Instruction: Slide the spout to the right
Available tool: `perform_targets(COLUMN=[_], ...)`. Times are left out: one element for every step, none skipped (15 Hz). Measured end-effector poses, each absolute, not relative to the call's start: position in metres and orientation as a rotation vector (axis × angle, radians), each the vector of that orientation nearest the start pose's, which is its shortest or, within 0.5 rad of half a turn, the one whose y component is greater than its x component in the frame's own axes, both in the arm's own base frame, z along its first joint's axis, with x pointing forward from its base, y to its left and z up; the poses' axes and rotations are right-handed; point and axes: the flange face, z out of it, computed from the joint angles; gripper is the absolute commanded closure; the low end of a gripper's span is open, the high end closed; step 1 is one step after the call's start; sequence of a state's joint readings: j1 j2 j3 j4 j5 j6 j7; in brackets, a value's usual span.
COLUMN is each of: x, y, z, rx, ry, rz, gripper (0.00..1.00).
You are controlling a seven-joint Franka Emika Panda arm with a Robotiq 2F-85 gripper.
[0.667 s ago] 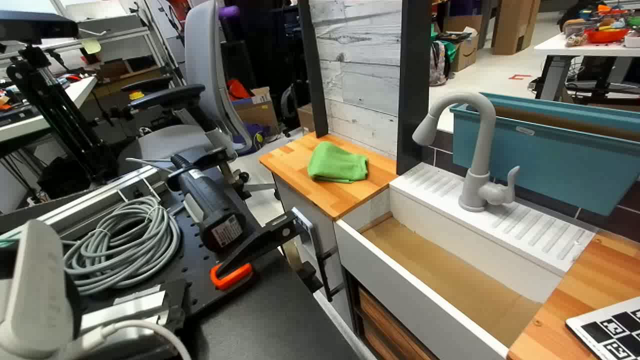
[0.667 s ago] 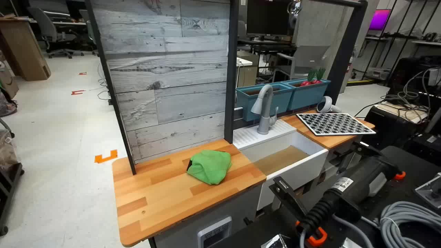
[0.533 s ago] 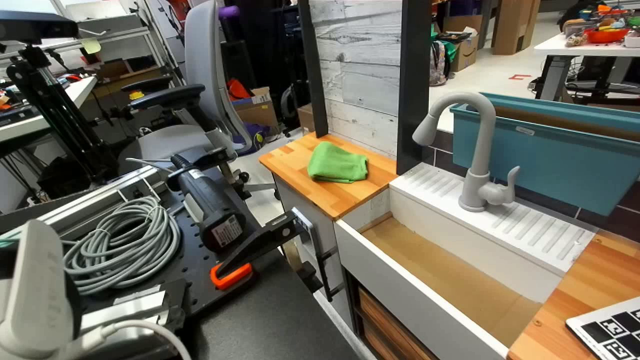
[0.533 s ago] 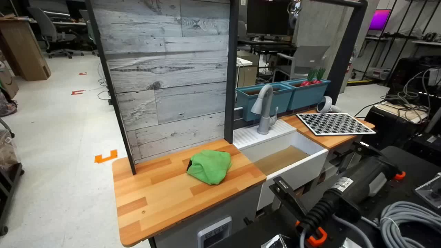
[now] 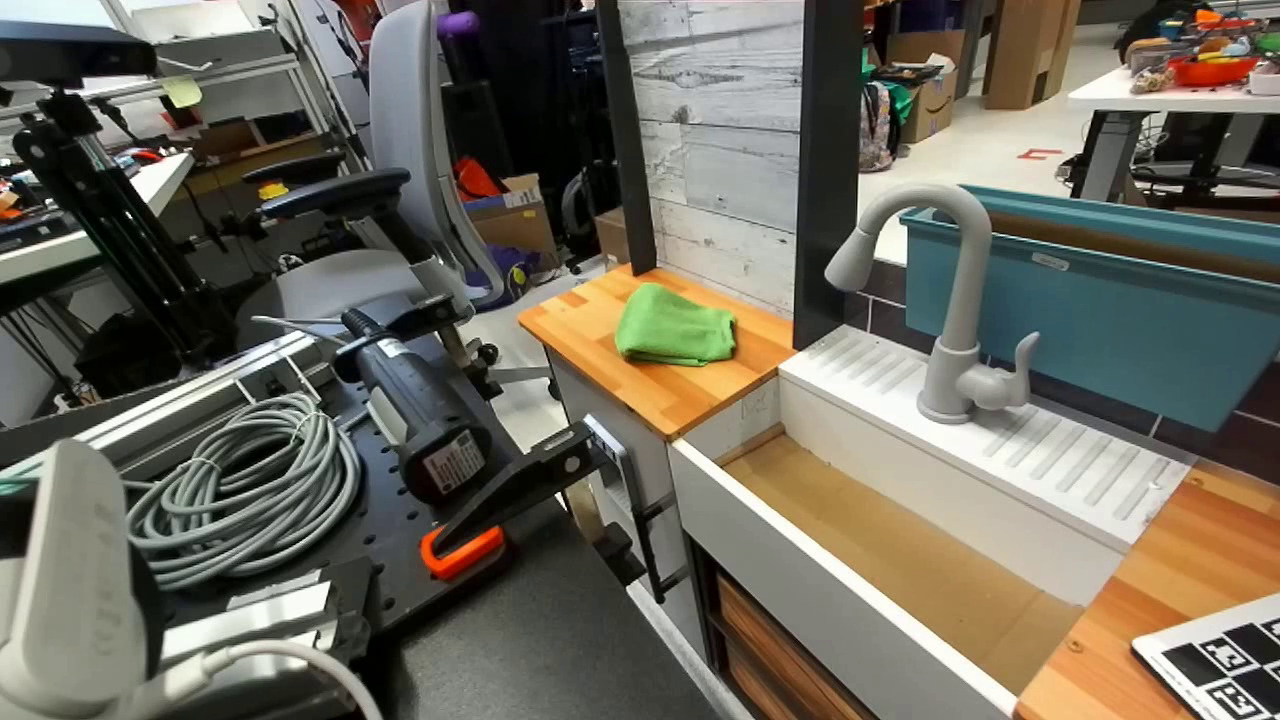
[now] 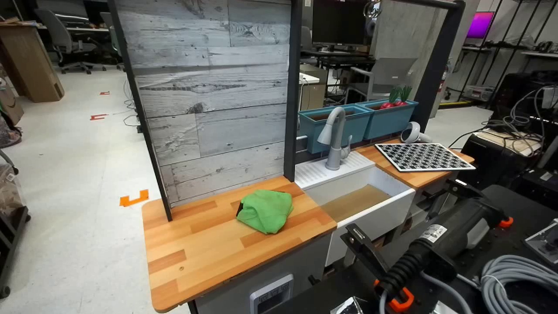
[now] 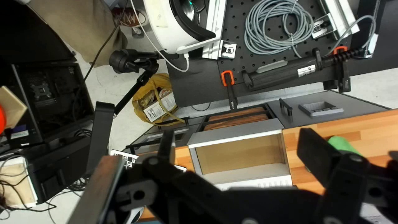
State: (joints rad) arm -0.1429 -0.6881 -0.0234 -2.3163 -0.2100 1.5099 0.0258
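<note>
Pincer (image 7: 238, 141) spread wide, empty; spout (image 5: 970, 270) on sink ledge (image 5: 1000, 445); planter (image 6: 389, 123) holds 2 radishes (image 6: 387, 105).

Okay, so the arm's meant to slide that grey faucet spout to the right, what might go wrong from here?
In an exterior view, the spout stands in front of a teal planter, which the open gripper might bump while pushing. The small side lever juts out low on the faucet, so a low push could catch that instead. The wrist view doesn't show the spout, so the approach may be misjudged.
</note>
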Motion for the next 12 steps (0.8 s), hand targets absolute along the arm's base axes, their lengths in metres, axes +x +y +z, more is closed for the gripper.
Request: perform_targets(x=[0.318, 0.318, 0.318, 0.318, 0.318, 0.318, 0.318, 0.318, 0.320, 0.324, 0.330, 0.338], y=[-0.079, -0.079, -0.079, -0.079, -0.079, -0.079, -0.079, -0.078, -0.078, -0.078, -0.078, -0.078], z=[0.575, 0.575, 0.575, 0.575, 0.575, 0.575, 0.575, 0.574, 0.572, 0.568, 0.564, 0.558], rx=[-3.307, -3.307, -3.307, -3.307, -3.307, -3.307, -3.307, -3.307, -3.305, -3.302, -3.297, -3.287], ry=[0.309, 0.309, 0.309, 0.309, 0.309, 0.309, 0.309, 0.312, 0.325, 0.340, 0.358, 0.380], rz=[0.218, 0.218, 0.218, 0.218, 0.218, 0.218, 0.219, 0.222, 0.218, 0.208, 0.192, 0.178], gripper=[0.00, 0.00, 0.00, 0.00, 0.00, 0.00, 0.00, 0.00, 0.00, 0.00, 0.00, 0.00])
